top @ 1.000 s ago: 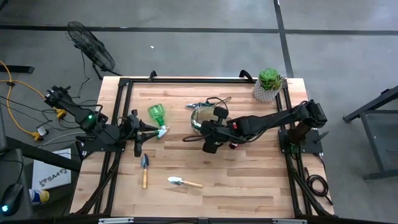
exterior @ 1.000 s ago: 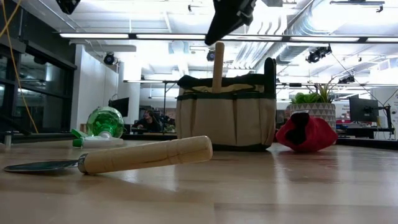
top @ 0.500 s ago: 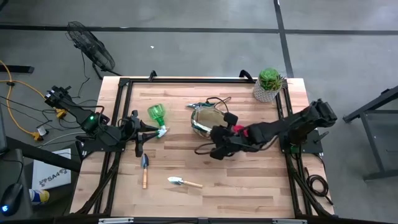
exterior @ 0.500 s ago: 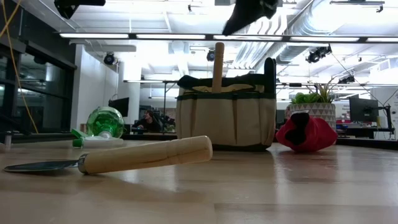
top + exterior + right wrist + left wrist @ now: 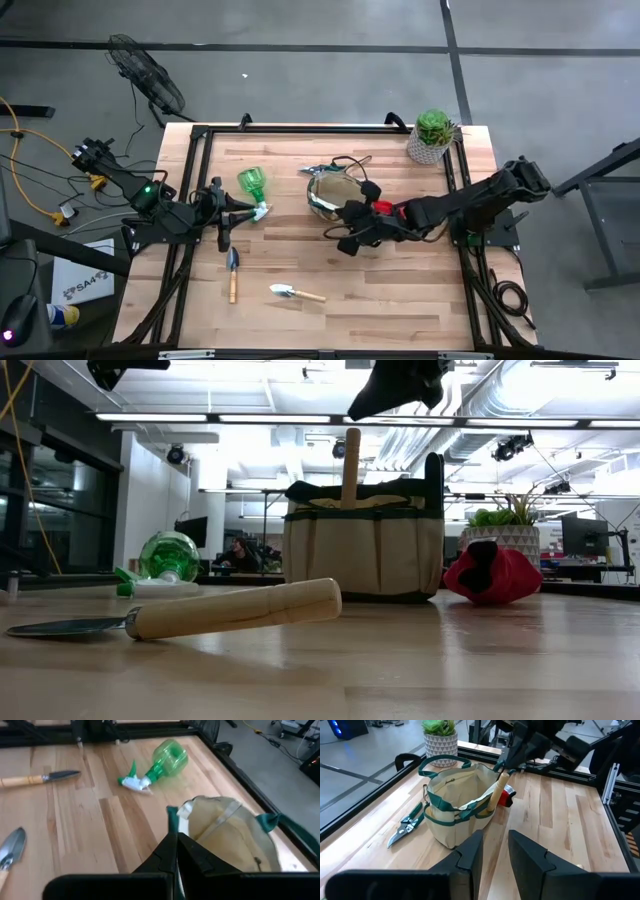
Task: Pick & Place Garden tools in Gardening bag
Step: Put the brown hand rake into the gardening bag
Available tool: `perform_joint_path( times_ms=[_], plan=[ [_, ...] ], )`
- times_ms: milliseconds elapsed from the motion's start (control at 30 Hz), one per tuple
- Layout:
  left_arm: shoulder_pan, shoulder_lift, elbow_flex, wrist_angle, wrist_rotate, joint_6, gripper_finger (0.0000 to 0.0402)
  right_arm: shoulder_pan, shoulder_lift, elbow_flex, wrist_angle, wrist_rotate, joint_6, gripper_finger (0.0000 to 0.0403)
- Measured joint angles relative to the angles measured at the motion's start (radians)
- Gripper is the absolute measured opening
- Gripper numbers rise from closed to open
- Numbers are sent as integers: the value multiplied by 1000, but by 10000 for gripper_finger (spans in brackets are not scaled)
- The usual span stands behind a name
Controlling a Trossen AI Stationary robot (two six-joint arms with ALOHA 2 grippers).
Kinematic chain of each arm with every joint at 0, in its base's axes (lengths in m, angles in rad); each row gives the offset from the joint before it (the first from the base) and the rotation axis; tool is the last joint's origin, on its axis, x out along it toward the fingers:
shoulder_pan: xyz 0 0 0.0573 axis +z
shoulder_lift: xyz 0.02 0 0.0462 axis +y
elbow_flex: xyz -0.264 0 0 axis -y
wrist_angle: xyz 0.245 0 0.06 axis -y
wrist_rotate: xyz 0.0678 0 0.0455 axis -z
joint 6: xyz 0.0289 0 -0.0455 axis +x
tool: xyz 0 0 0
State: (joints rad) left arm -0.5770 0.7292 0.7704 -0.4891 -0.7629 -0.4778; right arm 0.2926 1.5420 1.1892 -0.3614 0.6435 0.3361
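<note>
High view shows the right gripper (image 5: 343, 244) just beside the gardening bag (image 5: 328, 190), its jaws shut and empty; a wooden handle (image 5: 351, 454) already stands inside. Next it should rise clear of the bag rim, spread its jaws, then take the nearer trowel (image 5: 296, 293) by mid-handle. The left gripper (image 5: 224, 238) waits over the worktop (image 5: 400, 300), jaws partly open, holding nothing.
</note>
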Motion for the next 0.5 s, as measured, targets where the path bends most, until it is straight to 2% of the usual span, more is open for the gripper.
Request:
perform_joint_path(
  times_ms=[333, 500],
  plan=[
    [0, 0, 0, 0, -2, 0, 90, -6, 4, -1, 0, -26, 12, 4],
    [0, 0, 0, 1, 1, -1, 90, -23, 4, -57, 48, -44, 33, 4]
  ],
)
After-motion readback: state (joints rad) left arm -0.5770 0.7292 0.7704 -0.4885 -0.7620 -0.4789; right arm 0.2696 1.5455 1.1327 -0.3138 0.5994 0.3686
